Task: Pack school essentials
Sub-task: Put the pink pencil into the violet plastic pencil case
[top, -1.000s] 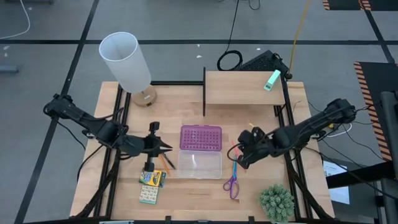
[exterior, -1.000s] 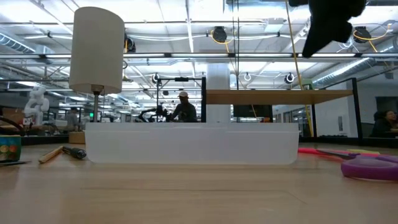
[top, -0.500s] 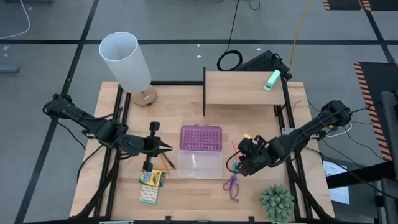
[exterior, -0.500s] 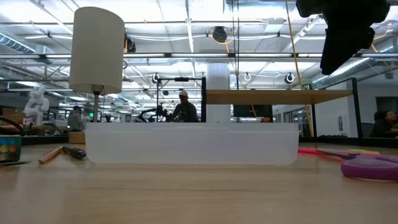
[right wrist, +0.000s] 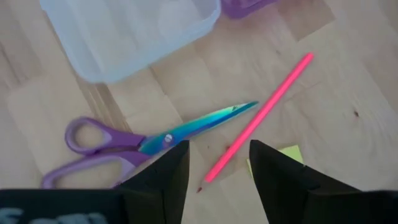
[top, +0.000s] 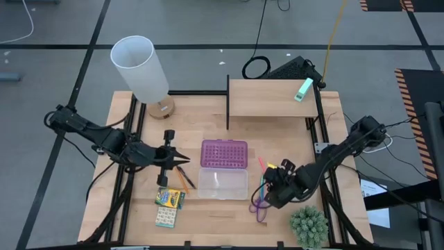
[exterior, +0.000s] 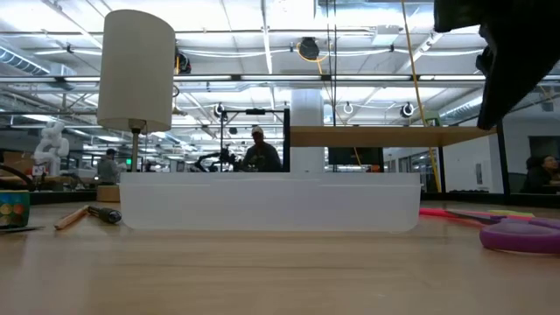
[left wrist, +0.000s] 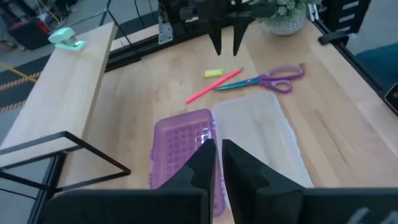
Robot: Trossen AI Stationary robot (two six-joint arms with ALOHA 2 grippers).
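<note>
The purple-handled scissors (top: 259,205) (right wrist: 140,146) and a pink pen (top: 263,167) (right wrist: 258,118) lie flat on the table, right of the clear case base (top: 223,184). A small yellow piece (right wrist: 287,153) lies beside the pen. My right gripper (top: 262,198) (right wrist: 214,168) hangs open above the pen's tip and the scissor blades, clear of the table. Left of the case lie pencils (top: 184,179), the crayon box (top: 170,199) and a pale patterned pack (top: 165,218). My left gripper (top: 184,160) (left wrist: 218,154) hovers shut above the pencils, pointing at the purple lid (top: 223,153).
A white lamp (top: 142,68) stands at the far left. A wooden shelf (top: 267,97) at the back carries a mint-green block (top: 303,89). A small green plant (top: 309,226) sits at the near right corner, close to my right arm.
My right gripper has moved toward the table's near edge and downward, from beside the pink pen to over the scissors, opening. My left gripper has shifted a little toward the far edge. Nothing on the table has moved.
</note>
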